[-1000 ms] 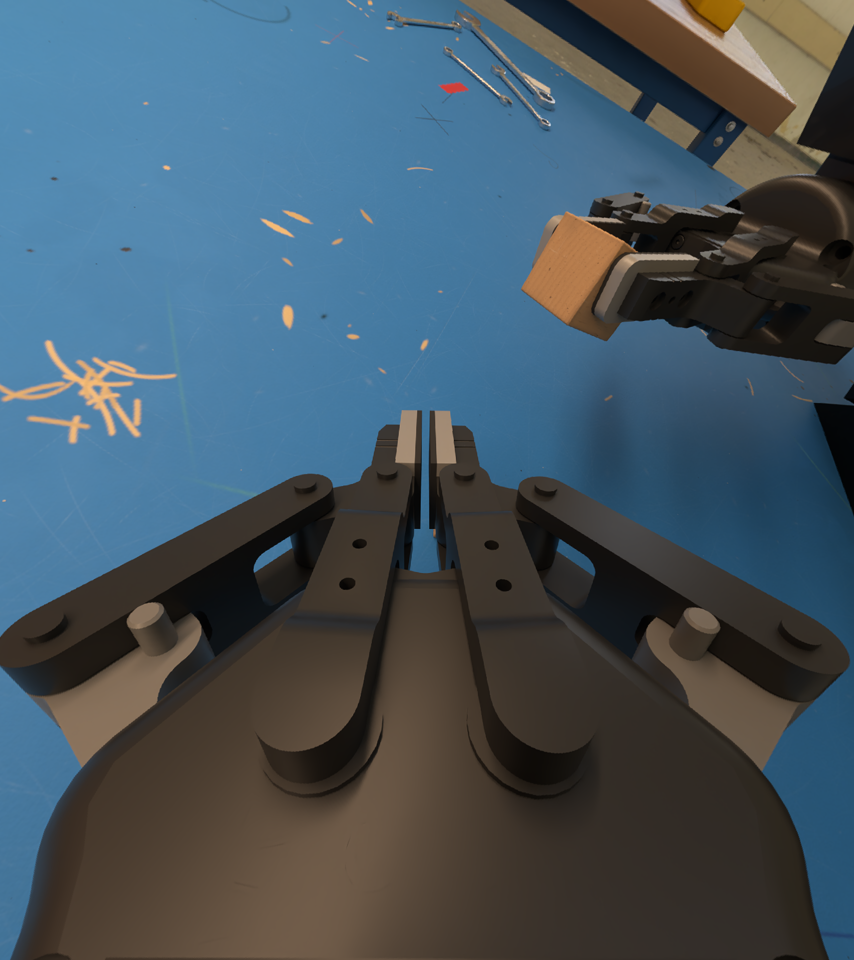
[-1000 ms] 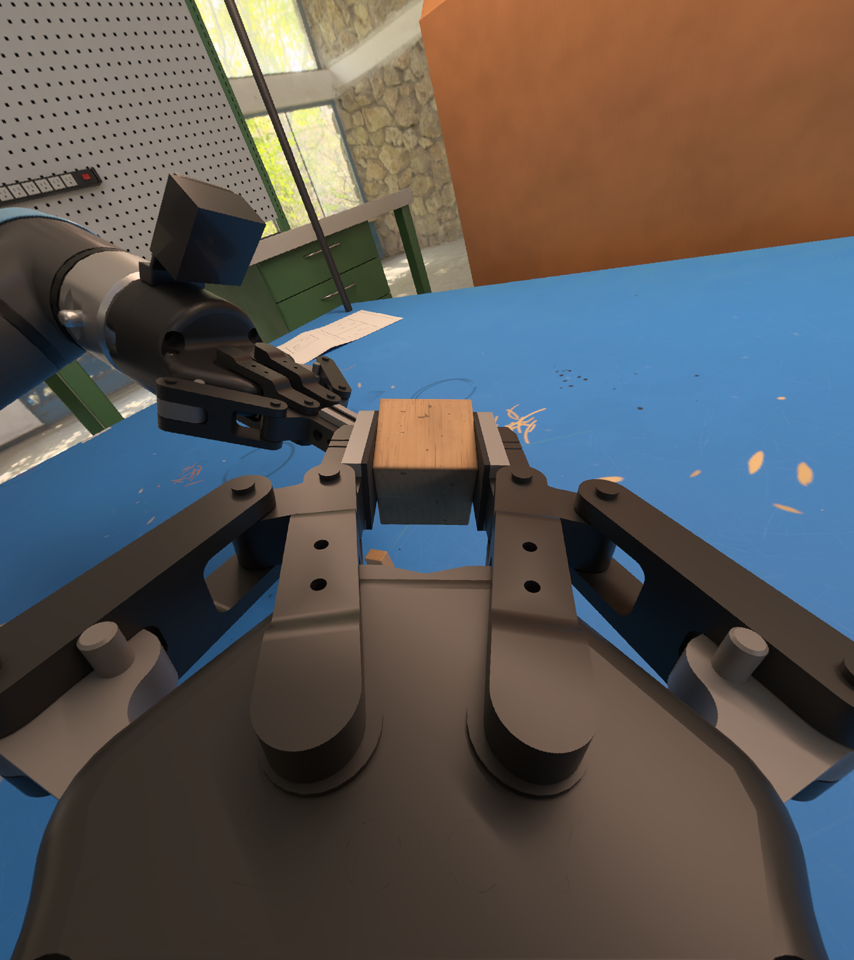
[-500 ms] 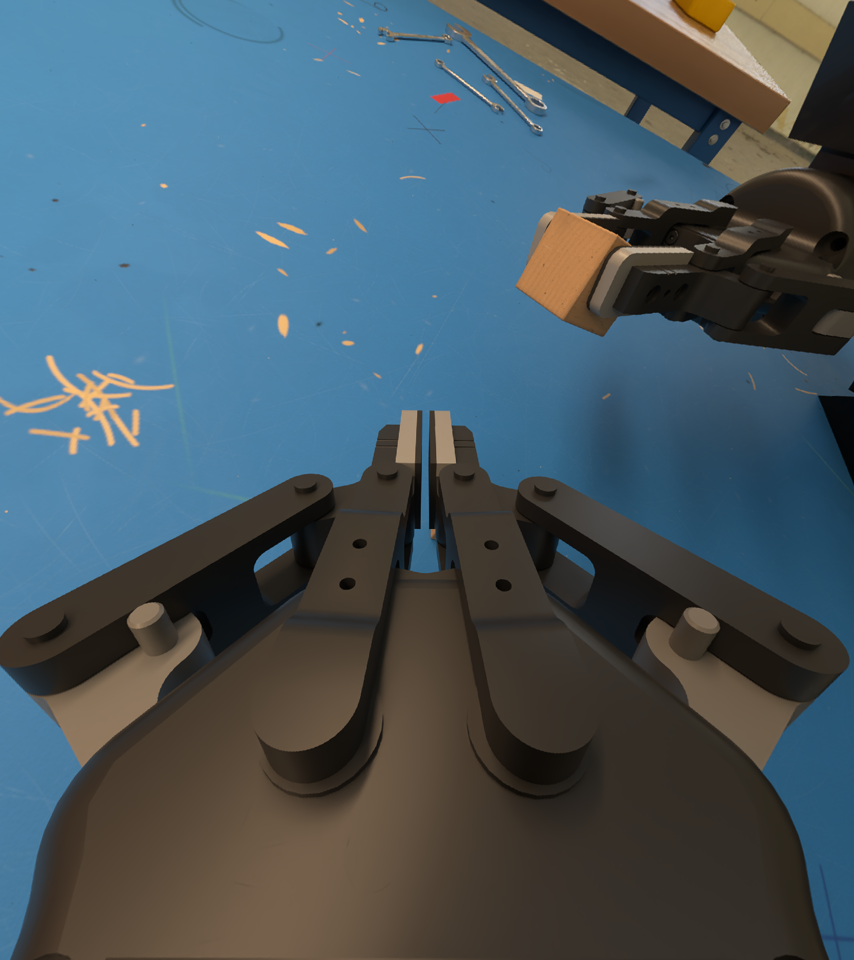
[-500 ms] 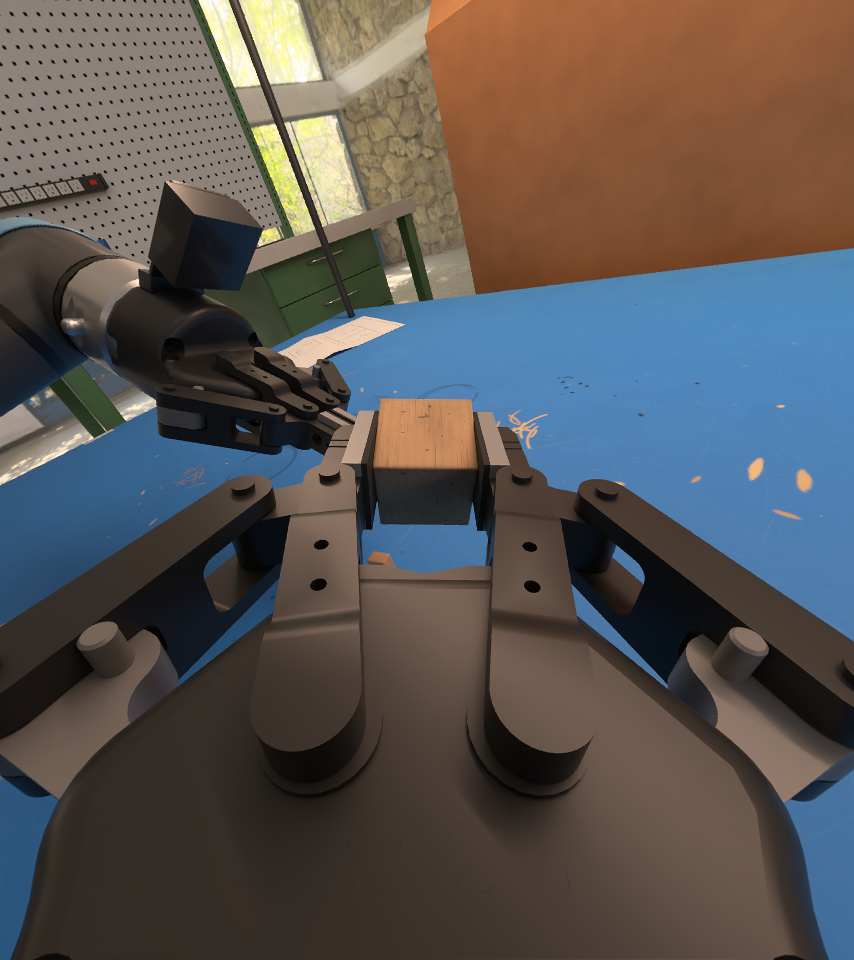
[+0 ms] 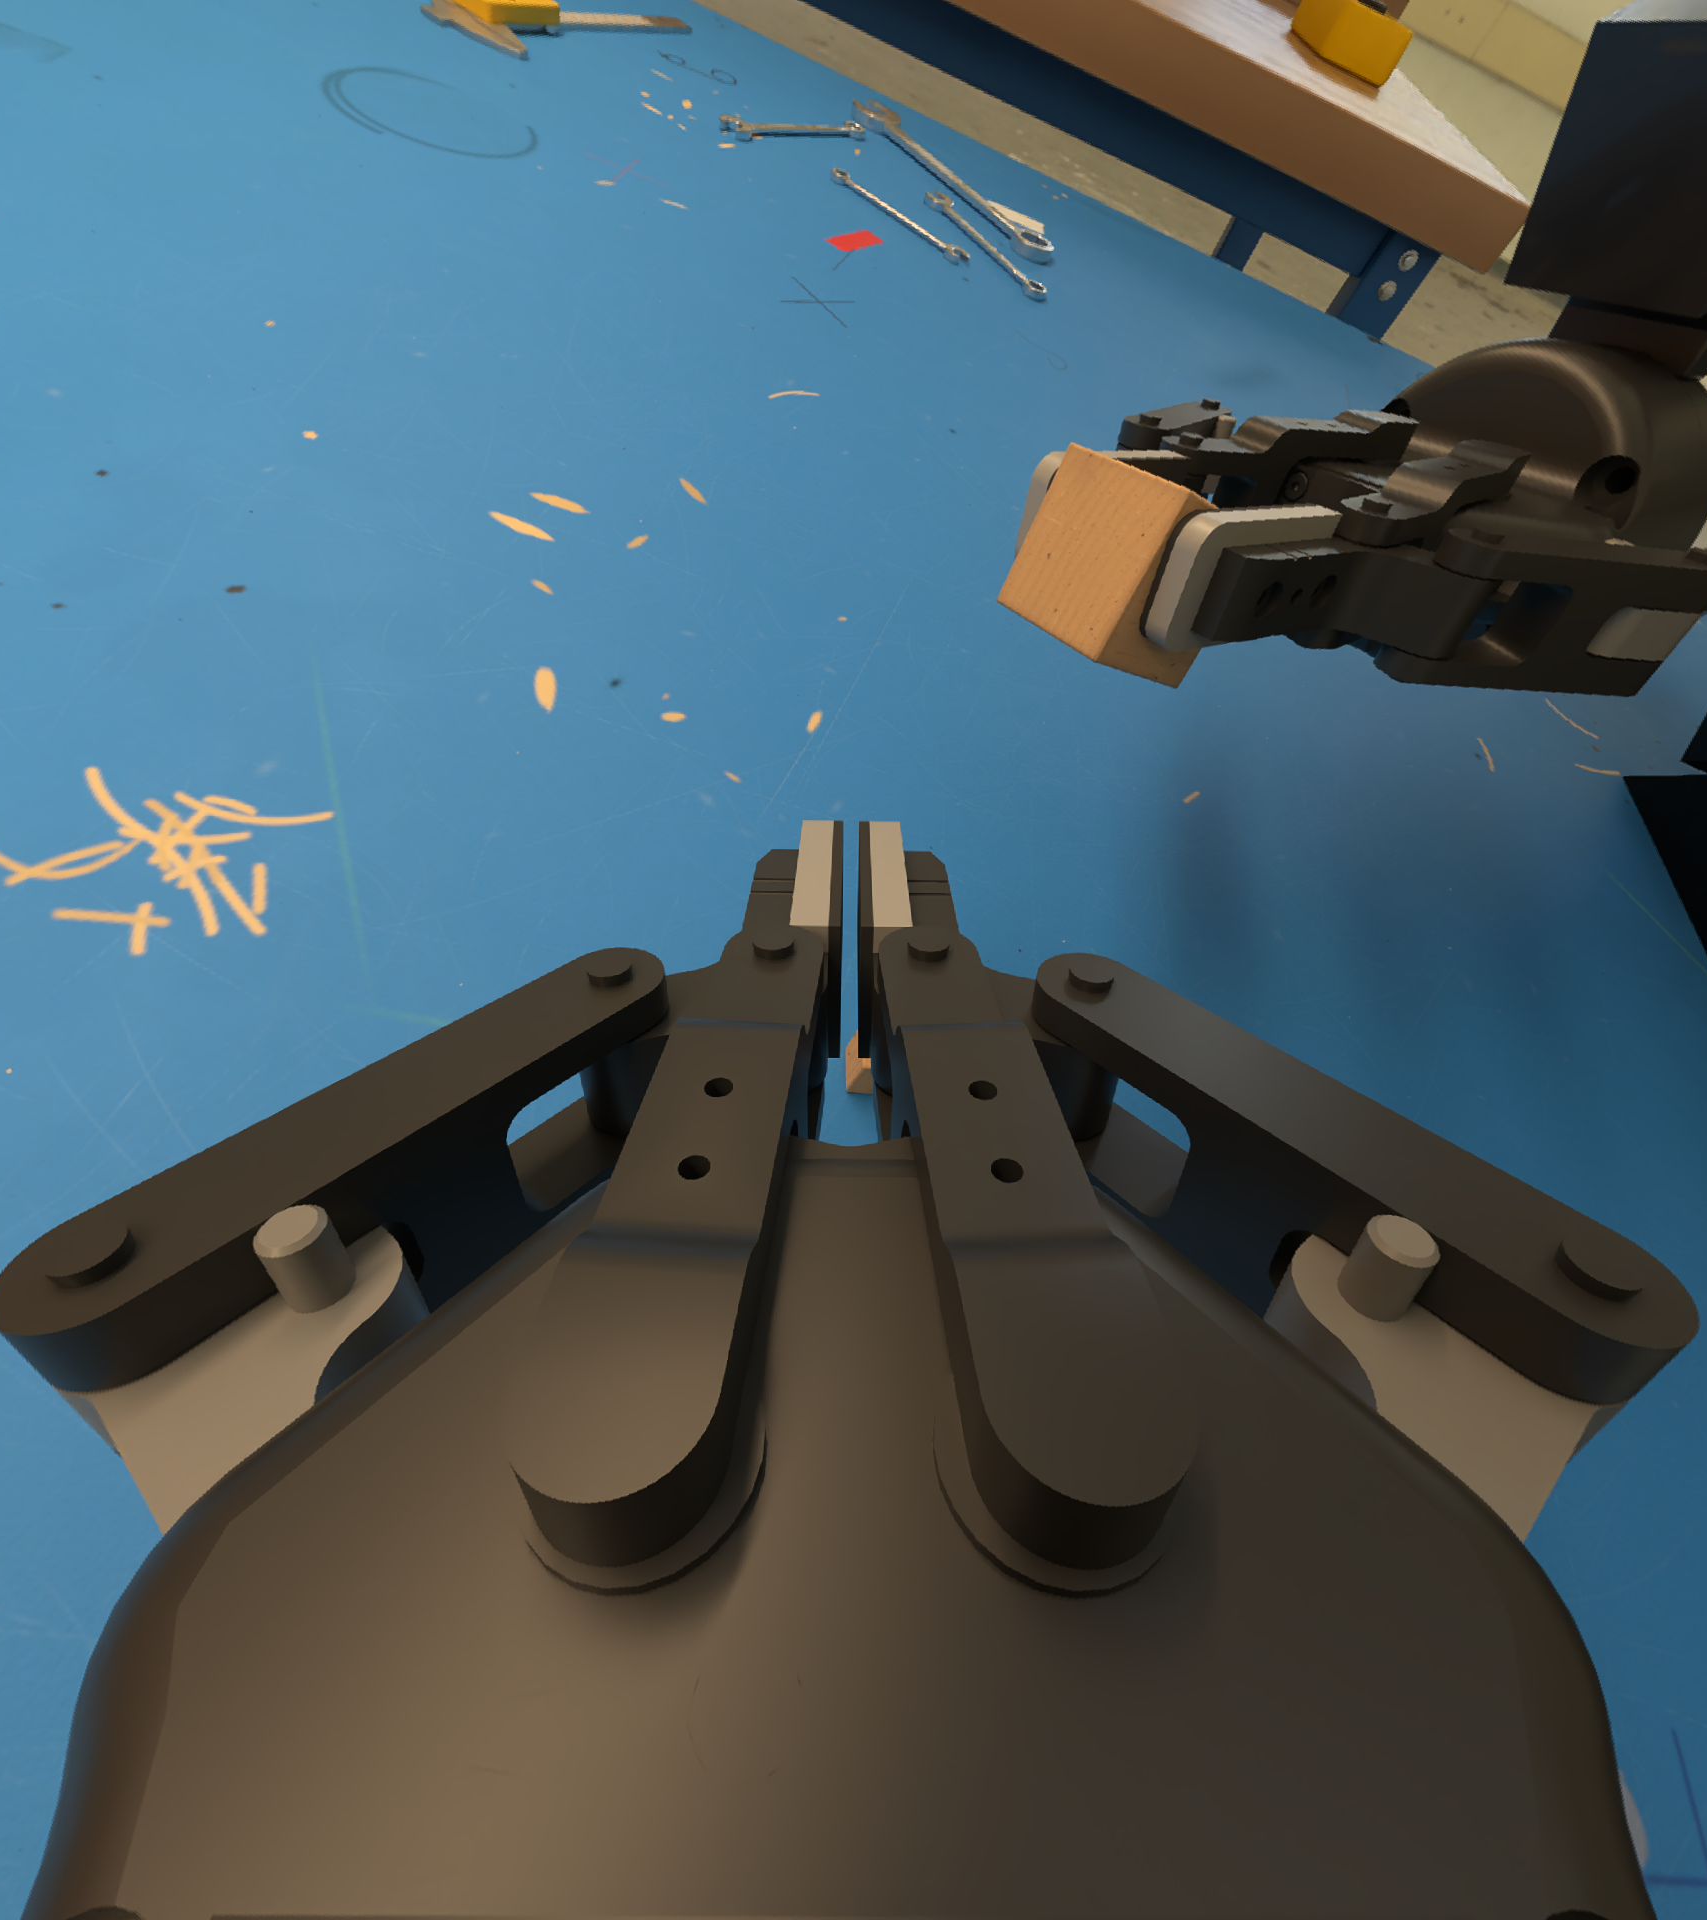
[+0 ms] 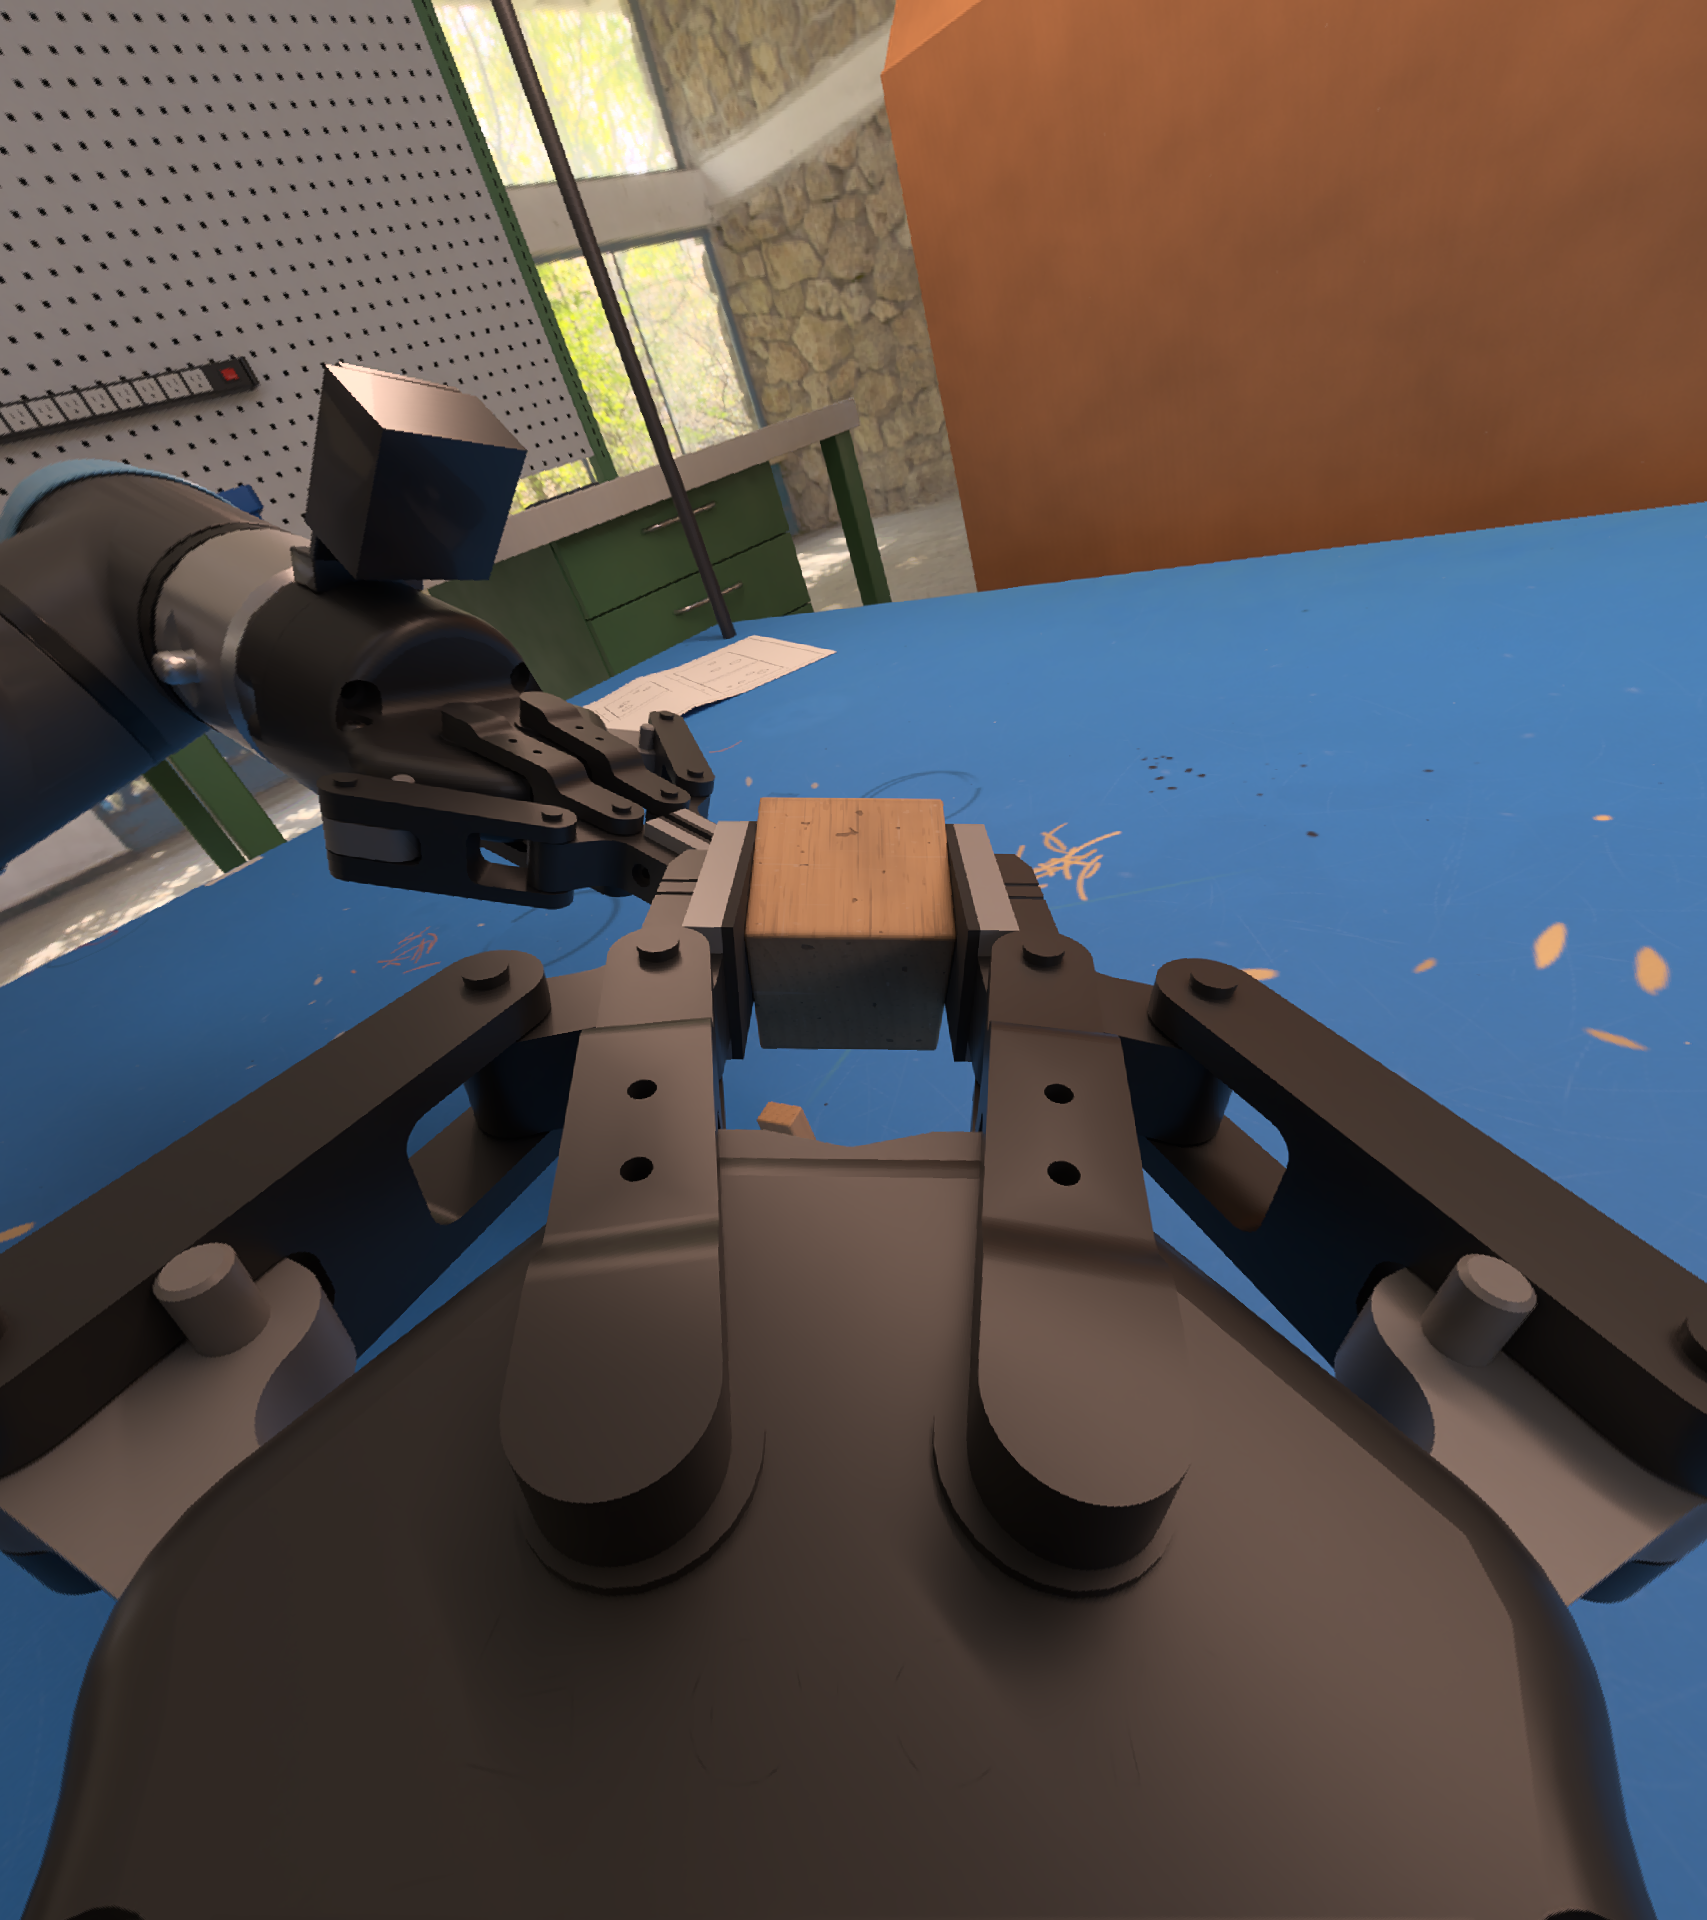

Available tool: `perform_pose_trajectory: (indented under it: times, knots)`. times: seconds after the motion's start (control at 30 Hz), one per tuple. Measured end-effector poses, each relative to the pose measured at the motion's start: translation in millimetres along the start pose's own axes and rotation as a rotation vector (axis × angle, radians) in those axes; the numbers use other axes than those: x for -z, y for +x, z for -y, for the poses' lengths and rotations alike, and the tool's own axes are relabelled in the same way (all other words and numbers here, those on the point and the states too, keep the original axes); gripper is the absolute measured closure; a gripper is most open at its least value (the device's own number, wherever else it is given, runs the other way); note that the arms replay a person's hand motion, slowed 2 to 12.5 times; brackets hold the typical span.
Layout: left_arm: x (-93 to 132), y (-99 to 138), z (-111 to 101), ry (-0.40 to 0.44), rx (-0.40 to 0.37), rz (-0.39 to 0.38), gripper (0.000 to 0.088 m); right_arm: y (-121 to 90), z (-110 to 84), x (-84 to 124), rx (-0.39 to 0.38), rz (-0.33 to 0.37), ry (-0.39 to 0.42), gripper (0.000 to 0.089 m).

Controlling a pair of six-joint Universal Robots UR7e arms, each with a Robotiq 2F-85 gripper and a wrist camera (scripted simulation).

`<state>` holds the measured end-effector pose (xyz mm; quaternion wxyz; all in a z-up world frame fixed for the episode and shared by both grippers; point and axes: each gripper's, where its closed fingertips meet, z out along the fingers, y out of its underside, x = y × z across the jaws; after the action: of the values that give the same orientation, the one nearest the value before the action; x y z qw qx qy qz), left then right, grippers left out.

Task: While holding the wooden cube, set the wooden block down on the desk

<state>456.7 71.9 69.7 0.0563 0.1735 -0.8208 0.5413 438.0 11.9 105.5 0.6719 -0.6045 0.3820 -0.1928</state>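
The right gripper [image 6: 849, 909] pinches the wooden cube [image 6: 847, 871], level above the desk [image 6: 1348, 790]; the left gripper [image 5: 850, 873] is pressed together, empty. A small wooden block [image 6: 781, 1118] lies on open desk below.

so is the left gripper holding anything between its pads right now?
No. In the left wrist view the left gripper has its pads nearly together with only blue desk and a bit of the small wooden block showing in the thin gap.

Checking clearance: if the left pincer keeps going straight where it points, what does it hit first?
Probably the blue desk. The left pincer angles down at bare surface; the right pincer holding the wooden cube sits off to the side, though depth is unclear.
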Motion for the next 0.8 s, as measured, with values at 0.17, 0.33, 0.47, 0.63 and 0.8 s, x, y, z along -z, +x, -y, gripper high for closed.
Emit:
perform_pose_trajectory:
  times: [0.17, 0.33, 0.47, 0.63, 0.8]
  knots:
    - [0, 2, 1, 0.011, -0.021, -0.002, 0.0856, -4, 1.2, 0, -0.016, 0.030, 0.013, 0.0593]
    - [1, 4, 3, 0.021, -0.042, -0.001, 0.0856, -9, 5.1, 2, -0.056, 0.081, 0.046, 0.0593]
    - [1, 4, 4, 0.028, -0.058, 0.004, 0.0857, -12, 9.2, 4, -0.101, 0.120, 0.081, 0.0593]
    - [2, 3, 5, 0.034, -0.070, 0.015, 0.0857, -11, 13.9, 8, -0.159, 0.154, 0.124, 0.0593]
    - [2, 3, 5, 0.034, -0.073, 0.019, 0.0857, -8, 17.8, 11, -0.208, 0.167, 0.159, 0.0593]
